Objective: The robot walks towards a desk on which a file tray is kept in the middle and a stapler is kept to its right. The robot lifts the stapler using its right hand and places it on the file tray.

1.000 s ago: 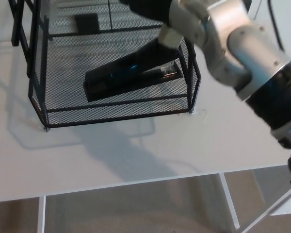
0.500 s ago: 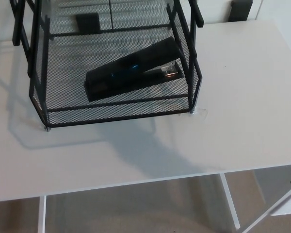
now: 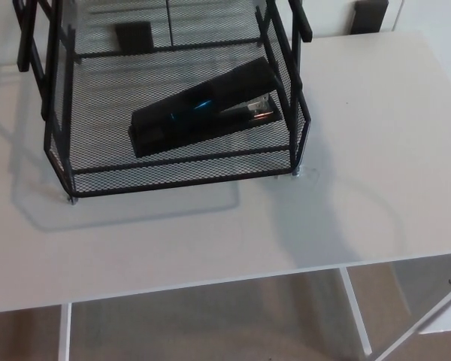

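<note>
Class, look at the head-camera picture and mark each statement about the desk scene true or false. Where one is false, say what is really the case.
1. The stapler lies inside the file tray. True.
2. A robot hand grips the stapler. False: no robot hand is in view.
3. The file tray stands on a white desk. True.
4. The stapler stands upright on its end. False: it lies lengthwise, diagonally across the tray's floor.

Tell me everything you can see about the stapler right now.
The stapler is black and glossy-looking, with a bluish glint on top and bare metal showing at its right-hand end. It lies diagonally on the mesh floor of the black wire file tray, metal end close to the tray's right wall. Nothing else touches it.
</note>
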You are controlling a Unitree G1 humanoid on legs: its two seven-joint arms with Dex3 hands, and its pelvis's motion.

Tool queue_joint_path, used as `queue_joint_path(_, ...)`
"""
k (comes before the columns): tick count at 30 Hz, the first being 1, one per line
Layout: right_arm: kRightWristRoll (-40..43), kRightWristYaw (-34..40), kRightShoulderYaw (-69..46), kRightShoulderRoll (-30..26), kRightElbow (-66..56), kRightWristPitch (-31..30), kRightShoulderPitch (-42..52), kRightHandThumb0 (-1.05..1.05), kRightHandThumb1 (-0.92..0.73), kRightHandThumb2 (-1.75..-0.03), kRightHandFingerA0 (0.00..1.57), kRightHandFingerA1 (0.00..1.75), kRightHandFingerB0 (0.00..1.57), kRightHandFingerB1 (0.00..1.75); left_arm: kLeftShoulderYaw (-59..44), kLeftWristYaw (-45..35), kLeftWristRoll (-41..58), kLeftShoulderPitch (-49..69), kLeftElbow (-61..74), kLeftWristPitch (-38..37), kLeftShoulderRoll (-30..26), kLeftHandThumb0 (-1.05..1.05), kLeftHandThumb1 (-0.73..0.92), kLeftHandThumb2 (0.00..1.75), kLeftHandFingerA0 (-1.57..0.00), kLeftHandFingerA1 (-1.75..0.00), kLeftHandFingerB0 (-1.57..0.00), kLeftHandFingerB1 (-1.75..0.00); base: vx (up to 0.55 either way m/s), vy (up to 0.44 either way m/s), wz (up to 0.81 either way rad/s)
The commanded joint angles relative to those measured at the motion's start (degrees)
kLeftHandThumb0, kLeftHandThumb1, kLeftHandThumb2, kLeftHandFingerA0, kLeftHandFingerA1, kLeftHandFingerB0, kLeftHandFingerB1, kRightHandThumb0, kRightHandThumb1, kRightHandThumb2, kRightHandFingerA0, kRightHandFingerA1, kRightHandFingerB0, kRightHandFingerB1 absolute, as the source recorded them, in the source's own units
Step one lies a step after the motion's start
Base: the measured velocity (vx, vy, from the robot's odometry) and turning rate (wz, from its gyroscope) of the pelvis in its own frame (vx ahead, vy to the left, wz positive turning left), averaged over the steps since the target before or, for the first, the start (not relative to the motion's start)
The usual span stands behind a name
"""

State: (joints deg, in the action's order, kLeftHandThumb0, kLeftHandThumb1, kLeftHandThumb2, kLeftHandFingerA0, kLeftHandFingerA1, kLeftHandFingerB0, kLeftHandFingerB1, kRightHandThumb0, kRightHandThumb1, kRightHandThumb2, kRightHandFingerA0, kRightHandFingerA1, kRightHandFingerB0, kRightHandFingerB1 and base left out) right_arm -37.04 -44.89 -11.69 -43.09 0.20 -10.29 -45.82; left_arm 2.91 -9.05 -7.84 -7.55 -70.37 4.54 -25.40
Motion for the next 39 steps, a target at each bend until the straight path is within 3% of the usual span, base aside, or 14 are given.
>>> queue_joint_path(1, 15.1, 13.3, -47.1, 4.3, 11.0, 13.1, 44.2, -0.95, -0.6, -0.99, 0.02, 0.45, 0.02, 0.43, -2.7, 0.3, 1.7, 1.8, -0.8, -0.8, -1.8, -0.83, 0.5, 1.43, -0.65, -1.06, -0.5, -0.95, 0.0, 0.0, 0.0)
queue_joint_path(4, 16.8, 18.5, -47.6, 8.1, 16.2, 14.0, 49.9, -0.97, -0.72, -0.61, 0.0, 0.65, 0.0, 0.55, -3.1, 0.2, 2.0, 1.7, -0.8, -0.3, -1.8, -0.6, 0.65, 1.44, -0.61, -0.98, -0.26, -0.78, 0.0, 0.0, 0.0)
queue_joint_path(12, 20.2, 30.7, -41.8, 14.9, 38.3, 18.3, 55.7, -0.97, -0.61, -0.58, 0.0, 0.96, 0.06, 0.79, -3.2, 0.5, 1.9, 1.9, -1.1, -0.7, -1.4, -0.78, 0.51, 1.43, -0.59, -1.03, -0.41, -0.9, 0.0, 0.0, 0.0)
queue_joint_path(13, 20.6, 31.1, -41.3, 15.4, 40.8, 17.9, 55.7, -0.58, -0.22, -0.91, 0.61, 0.95, 0.01, 0.59, -3.6, 0.8, 2.1, 1.9, -1.3, -0.8, -1.2, -0.8, 0.5, 1.44, -0.6, -1.04, -0.4, -0.91, 0.0, 0.0, 0.0)
queue_joint_path(14, 20.0, 32.5, -40.5, 15.8, 41.9, 17.6, 55.8, -1.05, -0.65, -0.59, 1.01, 1.04, 0.04, 0.83, -3.7, 1.0, 2.1, 1.9, -1.4, -0.9, -1.1, -0.79, 0.5, 1.45, -0.65, -1.07, -0.45, -0.94, 0.0, 0.0, 0.0)
queue_joint_path(16, 20.8, 33.3, -40.5, 15.8, 45.0, 16.8, 55.1, -0.55, -0.18, -0.9, 0.99, 0.97, 0.01, 0.58, -3.0, 1.6, 1.2, 2.1, -1.4, -1.2, -0.9, -0.81, 0.51, 1.44, -0.68, -1.07, -0.45, -0.93, 0.0, 0.0, 0.0)
queue_joint_path(17, 20.7, 33.6, -40.0, 15.9, 46.0, 16.8, 55.0, -1.05, -0.66, -0.61, 1.21, 0.83, 0.03, 0.82, -3.2, 1.4, 1.4, 1.8, -1.5, -0.5, -0.8, -0.8, 0.5, 1.44, -0.67, -1.07, -0.48, -0.95, 0.0, 0.0, 0.0)
queue_joint_path(18, 20.8, 33.5, -39.4, 16.4, 47.5, 16.4, 55.0, -1.05, -0.65, -0.6, 0.83, 0.93, 0.0, 0.85, -3.9, 1.0, 2.1, 1.4, -1.6, 0.5, -0.9, -0.77, 0.49, 1.45, -0.64, -1.07, -0.48, -0.95, 0.0, 0.0, 0.0)
queue_joint_path(22, 20.5, 28.2, -37.9, 17.4, 45.2, 8.9, 55.6, -1.05, -0.54, -1.01, 0.97, 0.8, 0.03, 0.63, -4.3, 1.0, 1.9, 1.8, -1.5, -0.4, -1.3, -0.75, 0.51, 1.44, -0.62, -1.06, -0.42, -0.91, 0.0, 0.0, 0.0)
queue_joint_path(25, 20.7, 26.7, -35.7, 16.9, 50.6, 14.8, 56.8, -1.0, -0.62, -0.59, 0.3, 0.75, 0.0, 0.84, -4.3, 0.9, 1.6, 1.9, -1.7, -0.7, -1.3, -0.82, 0.5, 1.44, -0.64, -1.06, -0.5, -0.95, 0.0, 0.0, 0.0)
queue_joint_path(29, 19.7, 26.4, -33.0, 16.3, 51.9, 15.7, 57.1, -0.93, -0.44, -0.91, 0.41, 0.69, 0.11, 0.68, -4.2, 1.1, 1.0, 2.3, -1.3, -0.7, -1.4, -0.8, 0.52, 1.43, -0.63, -1.04, -0.46, -0.92, 0.0, 0.0, 0.0)
queue_joint_path(32, 21.9, 25.1, -32.7, 16.1, 53.7, 16.8, 56.6, -0.96, -0.55, -0.58, 0.42, 0.65, 0.13, 0.72, -4.7, 0.8, 1.1, 2.5, -1.1, -0.6, -1.4, -0.77, 0.52, 1.45, -0.58, -1.03, -0.43, -0.91, 0.0, 0.0, 0.0)
queue_joint_path(33, 22.9, 23.7, -32.3, 15.9, 54.5, 16.8, 56.3, -0.93, -0.43, -0.88, 0.39, 0.66, 0.11, 0.65, -4.9, 0.6, 1.1, 2.4, -0.9, -0.6, -1.4, -0.79, 0.52, 1.43, -0.59, -1.03, -0.41, -0.9, 0.0, 0.0, 0.0)
queue_joint_path(39, 24.6, 23.7, -29.1, 14.7, 57.0, 21.7, 55.4, -0.98, -0.39, -0.73, 0.51, 0.65, 0.18, 0.7, -6.0, 0.8, 1.4, 2.1, -1.4, -0.8, -1.4, -0.81, 0.54, 1.41, -0.63, -1.03, -0.41, -0.9, 0.0, 0.0, 0.0)
